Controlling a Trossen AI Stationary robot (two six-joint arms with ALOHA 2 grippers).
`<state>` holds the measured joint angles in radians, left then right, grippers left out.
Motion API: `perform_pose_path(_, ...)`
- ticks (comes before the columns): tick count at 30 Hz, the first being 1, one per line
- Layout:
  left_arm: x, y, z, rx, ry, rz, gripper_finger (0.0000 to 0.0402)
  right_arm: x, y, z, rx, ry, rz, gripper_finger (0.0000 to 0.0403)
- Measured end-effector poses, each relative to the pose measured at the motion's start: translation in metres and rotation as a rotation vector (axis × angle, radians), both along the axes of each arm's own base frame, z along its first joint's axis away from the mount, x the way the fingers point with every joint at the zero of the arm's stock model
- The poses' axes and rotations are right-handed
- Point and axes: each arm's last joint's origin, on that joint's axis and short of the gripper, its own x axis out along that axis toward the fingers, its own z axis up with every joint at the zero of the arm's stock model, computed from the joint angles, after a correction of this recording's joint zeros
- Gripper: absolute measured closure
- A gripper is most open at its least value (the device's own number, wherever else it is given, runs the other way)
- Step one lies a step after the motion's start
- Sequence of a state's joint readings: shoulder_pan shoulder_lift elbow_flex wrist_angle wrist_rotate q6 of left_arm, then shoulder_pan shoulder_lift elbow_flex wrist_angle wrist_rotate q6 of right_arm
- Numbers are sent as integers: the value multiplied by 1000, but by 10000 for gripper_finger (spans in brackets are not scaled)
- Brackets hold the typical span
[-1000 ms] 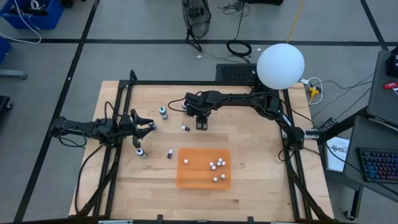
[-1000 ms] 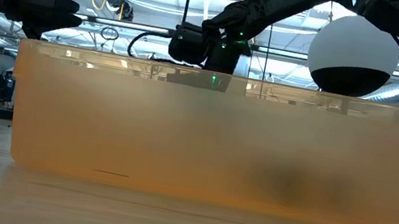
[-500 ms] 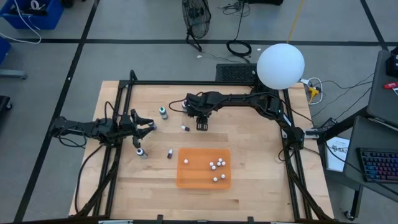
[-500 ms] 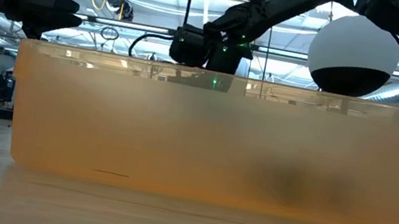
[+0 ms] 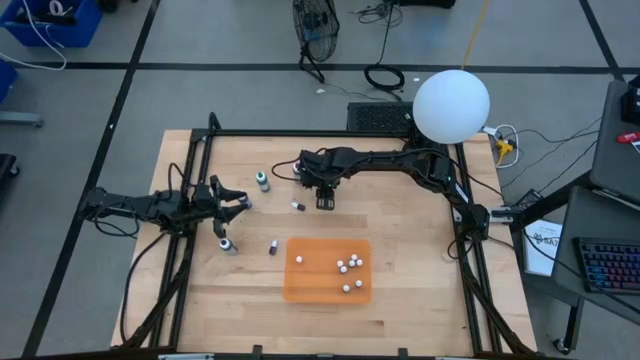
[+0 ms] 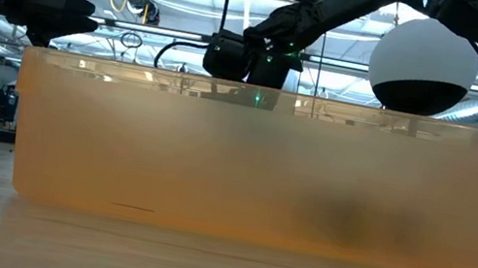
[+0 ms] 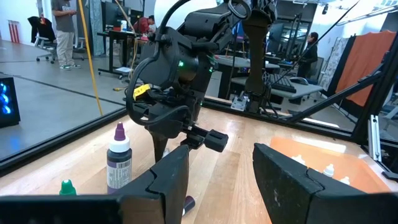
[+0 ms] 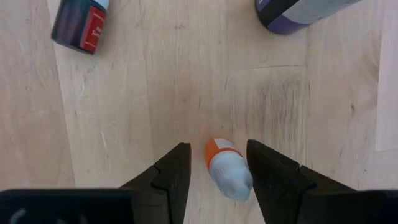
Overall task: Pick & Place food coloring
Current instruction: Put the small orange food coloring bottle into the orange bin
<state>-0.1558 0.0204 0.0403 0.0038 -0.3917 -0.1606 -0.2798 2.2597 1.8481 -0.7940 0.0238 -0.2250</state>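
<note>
Your right gripper (image 5: 324, 201) hangs over the middle of the table (image 5: 420, 270), toward its far edge, with its fingers (image 8: 169, 174) apart and nothing between them but a small bottle with an orange collar (image 8: 227, 168) standing upright on the wood. That bottle sits just short of the fingertips, and I think it is untouched, though the wrist view hides the contact. Two more bottles show past it: a dark one with a red label (image 8: 79, 22) lying flat and a purple one (image 8: 298, 14). Your left gripper (image 5: 238, 203) waits near the left edge, fingers (image 7: 170, 180) spread and holding nothing. The orange tray (image 5: 300, 290) sits toward the near edge, holding small white pieces (image 5: 350, 265). A teal bottle (image 5: 263, 181) stands upright just left of the right gripper.
</note>
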Motion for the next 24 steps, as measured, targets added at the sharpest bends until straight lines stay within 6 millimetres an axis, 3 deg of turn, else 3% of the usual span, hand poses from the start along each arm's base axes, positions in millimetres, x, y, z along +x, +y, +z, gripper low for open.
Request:
perform_pose_path(5,0,0,0,0,0,0,220,0,0,0,1,3,0,272)
perform_pose_path(12,0,0,0,0,0,0,220,0,0,0,-1,4,5,344)
perform_pose_path(18,0,0,0,0,0,1,220,0,2,1,-7,9,33,345)
perform_pose_path(21,0,0,0,0,0,1,220,-4,14,18,-20,12,53,345)
perform_pose_path(24,0,0,0,0,0,0,220,-12,35,55,-45,-26,83,345)
